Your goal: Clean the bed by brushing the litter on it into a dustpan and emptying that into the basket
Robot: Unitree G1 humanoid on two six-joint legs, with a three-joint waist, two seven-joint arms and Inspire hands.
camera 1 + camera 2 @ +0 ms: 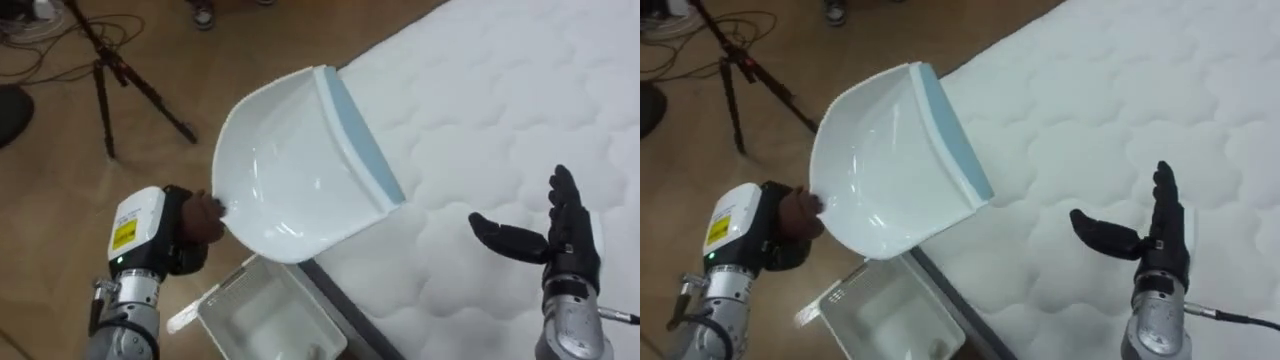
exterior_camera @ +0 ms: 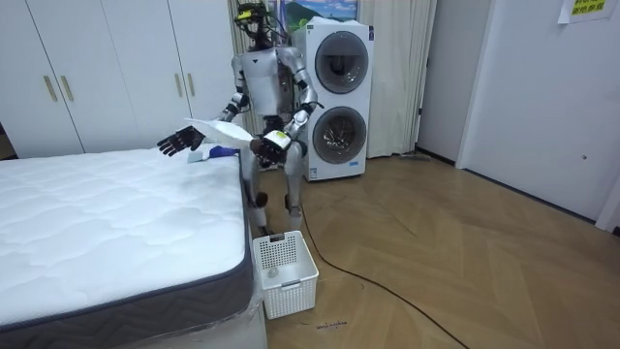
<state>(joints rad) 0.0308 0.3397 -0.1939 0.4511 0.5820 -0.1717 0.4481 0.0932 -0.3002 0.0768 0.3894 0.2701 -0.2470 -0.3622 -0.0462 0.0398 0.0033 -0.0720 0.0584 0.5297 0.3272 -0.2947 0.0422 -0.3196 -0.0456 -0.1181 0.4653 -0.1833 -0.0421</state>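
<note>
Two robot hands are seen at the bed [image 1: 500,100] edge. The left robot hand [image 1: 195,222] is clamped on the handle of a white dustpan [image 1: 290,170], blue lip at the mattress edge (pan tilted). The right robot hand [image 1: 560,235] is held over the mattress, fingers straight and apart. A white basket [image 1: 225,300] is seen on the floor below the pan, approx. beside the bed corner.

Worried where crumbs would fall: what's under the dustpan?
Seen below it: the floor, the mattress edge and a white basket. The dustpan, in the left hand, leaves the basket's far rim mostly in view.
</note>
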